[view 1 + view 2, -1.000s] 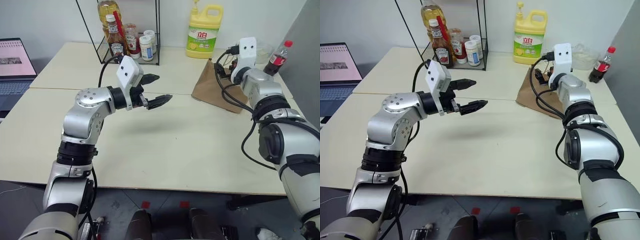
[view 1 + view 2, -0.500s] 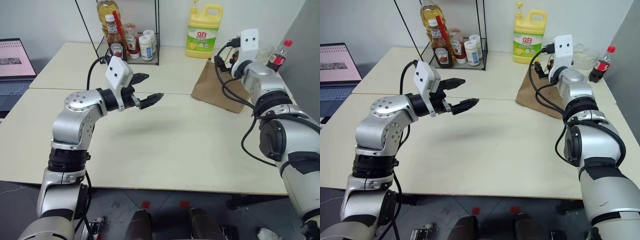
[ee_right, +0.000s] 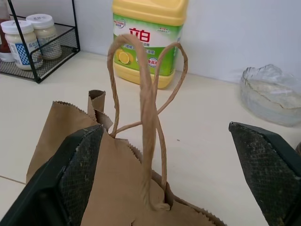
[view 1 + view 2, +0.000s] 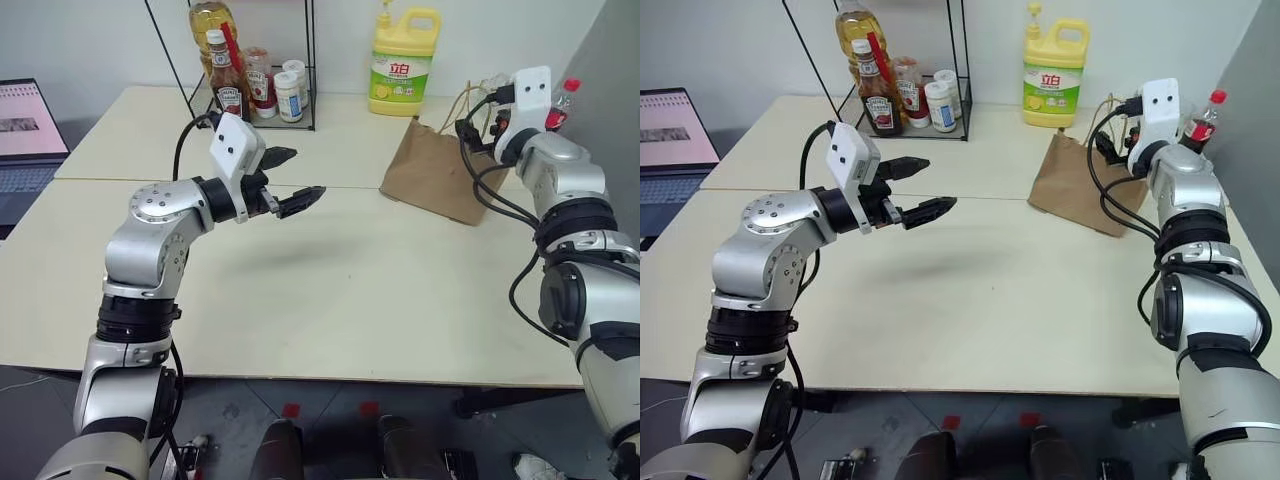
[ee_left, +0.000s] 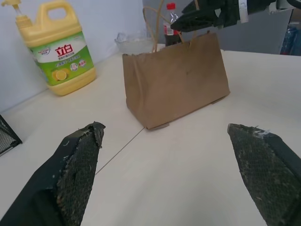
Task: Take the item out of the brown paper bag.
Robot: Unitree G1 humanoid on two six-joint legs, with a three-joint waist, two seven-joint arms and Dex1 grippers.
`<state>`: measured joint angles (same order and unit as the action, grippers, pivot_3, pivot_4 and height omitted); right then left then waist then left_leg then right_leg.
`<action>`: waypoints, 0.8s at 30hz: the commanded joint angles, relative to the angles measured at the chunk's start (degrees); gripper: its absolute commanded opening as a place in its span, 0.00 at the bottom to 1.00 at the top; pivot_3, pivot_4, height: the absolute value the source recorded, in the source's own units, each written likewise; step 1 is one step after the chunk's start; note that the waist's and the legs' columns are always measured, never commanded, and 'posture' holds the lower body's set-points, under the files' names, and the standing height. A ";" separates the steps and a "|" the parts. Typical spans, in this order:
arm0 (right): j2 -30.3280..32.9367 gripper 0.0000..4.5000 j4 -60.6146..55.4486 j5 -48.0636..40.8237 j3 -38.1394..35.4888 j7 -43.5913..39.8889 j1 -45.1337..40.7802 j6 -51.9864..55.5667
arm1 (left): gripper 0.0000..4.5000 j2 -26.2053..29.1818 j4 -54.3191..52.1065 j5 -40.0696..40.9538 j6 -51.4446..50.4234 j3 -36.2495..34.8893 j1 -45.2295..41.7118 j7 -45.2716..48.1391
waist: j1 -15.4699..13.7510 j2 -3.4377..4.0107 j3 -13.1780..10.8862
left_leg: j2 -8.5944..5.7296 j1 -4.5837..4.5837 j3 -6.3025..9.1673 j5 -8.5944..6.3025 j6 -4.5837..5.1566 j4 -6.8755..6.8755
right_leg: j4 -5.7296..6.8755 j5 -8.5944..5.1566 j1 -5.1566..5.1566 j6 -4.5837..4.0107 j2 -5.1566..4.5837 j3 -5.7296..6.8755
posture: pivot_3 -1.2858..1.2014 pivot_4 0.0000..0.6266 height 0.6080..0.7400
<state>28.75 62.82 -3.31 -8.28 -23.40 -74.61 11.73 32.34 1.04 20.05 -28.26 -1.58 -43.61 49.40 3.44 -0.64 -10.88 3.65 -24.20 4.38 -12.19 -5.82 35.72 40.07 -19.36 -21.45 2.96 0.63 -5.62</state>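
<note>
The creased brown kraft paper bag [image 4: 432, 180] with thin twisted twine loop handles [image 3: 146, 113] stands upright on the smooth cream bench [image 4: 340, 290]; no bottle shows at its serrated mouth. The right end effector [image 5: 200, 18], its rough black fingers spread wide, hovers just above the bag's top with the handles between them. Well apart, the left end effector [image 4: 288, 180] hangs spread and empty; a glossy yellow plastic detergent jug [image 4: 404, 50] stands beyond the bag.
</note>
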 commanded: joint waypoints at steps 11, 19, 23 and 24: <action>-3.88 1.00 9.86 -1.29 -3.75 6.73 -7.46 -3.89 | 1.00 0.23 0.37 0.05 1.87 0.28 -2.92 0.59 | 0.19 0.01 -0.01 | 0.00 0.00 0.00 0.02 -0.03 0.02 | 0.03 0.00 0.00 0.00 -0.01 0.00 | 0.52 0.24 1.00; -7.48 1.00 12.03 -1.10 -5.09 9.25 -10.50 -5.44 | 1.00 0.47 -0.05 0.14 1.77 0.09 -2.89 0.13 | 0.46 0.01 -0.01 | 0.00 0.00 0.00 0.01 -0.02 0.01 | 0.06 0.00 -0.01 0.00 -0.01 0.00 | 0.52 0.24 1.00; -7.91 1.00 12.67 -0.31 -5.02 11.51 -10.77 -6.32 | 1.00 0.65 0.33 -0.10 2.05 -0.16 -3.25 -0.20 | 0.45 0.01 -0.01 | 0.00 0.00 0.00 0.01 -0.02 0.02 | 0.07 0.00 0.00 0.00 -0.01 0.01 | 0.52 0.24 1.00; -7.80 1.00 12.80 -0.01 -4.89 12.16 -10.75 -6.58 | 1.00 0.76 0.28 -0.10 2.02 -0.28 -3.22 -0.29 | 0.45 0.01 -0.01 | 0.00 0.00 0.00 0.01 -0.02 0.02 | 0.07 0.00 0.00 -0.01 -0.01 0.01 | 0.52 0.24 1.00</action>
<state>20.08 76.45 -3.46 -12.40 -12.40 -82.96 6.79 32.32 2.85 19.89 -27.20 -0.57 -45.68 49.36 3.89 -0.63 -10.89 3.65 -24.20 4.38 -12.17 -5.85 35.74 40.14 -19.36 -21.46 2.95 0.62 -5.61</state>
